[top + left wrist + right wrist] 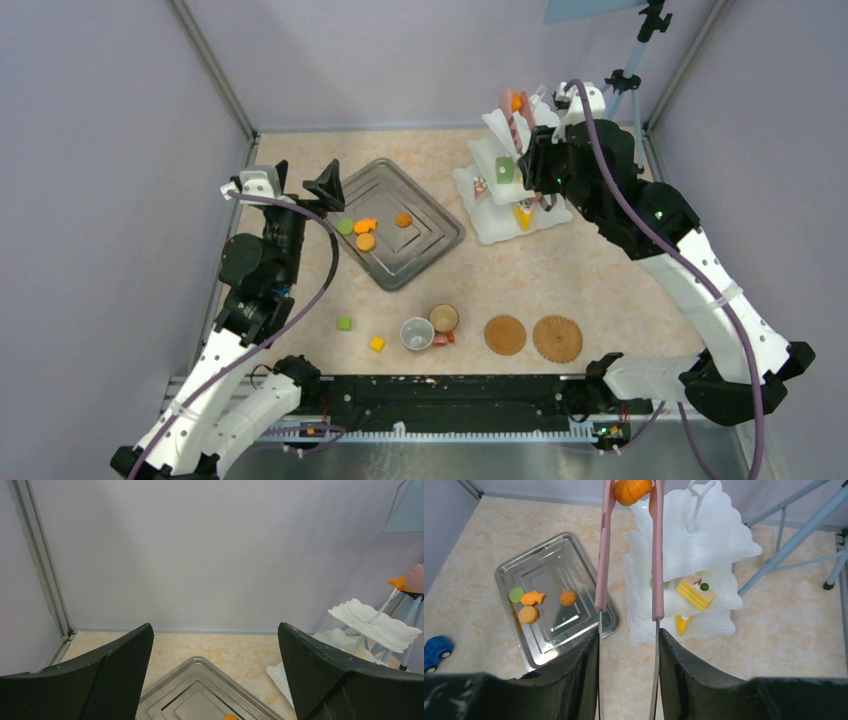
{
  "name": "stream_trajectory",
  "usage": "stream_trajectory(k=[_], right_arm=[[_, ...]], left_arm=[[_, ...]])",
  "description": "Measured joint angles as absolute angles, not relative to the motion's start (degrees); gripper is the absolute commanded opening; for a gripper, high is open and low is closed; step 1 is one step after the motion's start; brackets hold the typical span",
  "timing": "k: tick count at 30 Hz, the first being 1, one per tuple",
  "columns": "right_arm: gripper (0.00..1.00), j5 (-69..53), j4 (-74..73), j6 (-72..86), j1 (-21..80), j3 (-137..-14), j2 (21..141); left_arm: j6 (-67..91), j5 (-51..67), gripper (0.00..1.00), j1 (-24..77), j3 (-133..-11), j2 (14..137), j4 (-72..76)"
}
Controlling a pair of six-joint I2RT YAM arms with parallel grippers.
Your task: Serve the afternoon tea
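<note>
While your right pincer (629,640) hovers: clamped on pink tongs (657,555) pinching orange pastry (631,490)
Left pincer (215,635): spread wide

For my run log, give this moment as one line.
right gripper: shut on pink tongs | tongs: pinching orange pastry near top tier of white stand | left gripper: open, empty, by steel tray

Robot lab test cell, not a home or café. Plain lilac-grey wall panels (100,150) close three sides, framed by bare aluminium posts (213,70) running toward the top corners. The tabletop (580,270) is beige marble-look laminate. Two white-and-black robot arms (240,330) are bolted to a black rail (450,395) along the bottom edge, with purple cables (335,260) looped over them. A tripod stand (622,80) sits at upper right. The food is plastic: toy pastries (366,241) on a steel tray (420,245).
</note>
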State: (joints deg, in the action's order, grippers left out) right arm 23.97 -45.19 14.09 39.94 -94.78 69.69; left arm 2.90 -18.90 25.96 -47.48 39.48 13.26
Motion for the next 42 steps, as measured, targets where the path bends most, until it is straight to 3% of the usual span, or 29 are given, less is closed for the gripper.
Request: stream_trajectory(k=[19, 29, 36, 42], right_arm=[[0.04, 13.1, -45.1, 13.0, 26.7, -87.7, 74.7], [0.42, 11.3, -43.9, 11.9, 26.5, -88.1, 78.4], [0.54, 10.9, -46.3, 11.1, 26.5, -91.0, 78.3], [0.56, 10.9, -48.4, 10.2, 27.0, -95.2, 75.8]], left_arm=[[2.9, -18.9, 0.99, 26.0, -47.5, 39.5, 13.3], [2.9, -18.9, 0.99, 26.0, -47.5, 39.5, 13.3], [2.9, -18.9, 0.99, 26.0, -47.5, 39.5, 13.3], [2.9, -18.9, 0.99, 26.0, -47.5, 39.5, 13.3]])
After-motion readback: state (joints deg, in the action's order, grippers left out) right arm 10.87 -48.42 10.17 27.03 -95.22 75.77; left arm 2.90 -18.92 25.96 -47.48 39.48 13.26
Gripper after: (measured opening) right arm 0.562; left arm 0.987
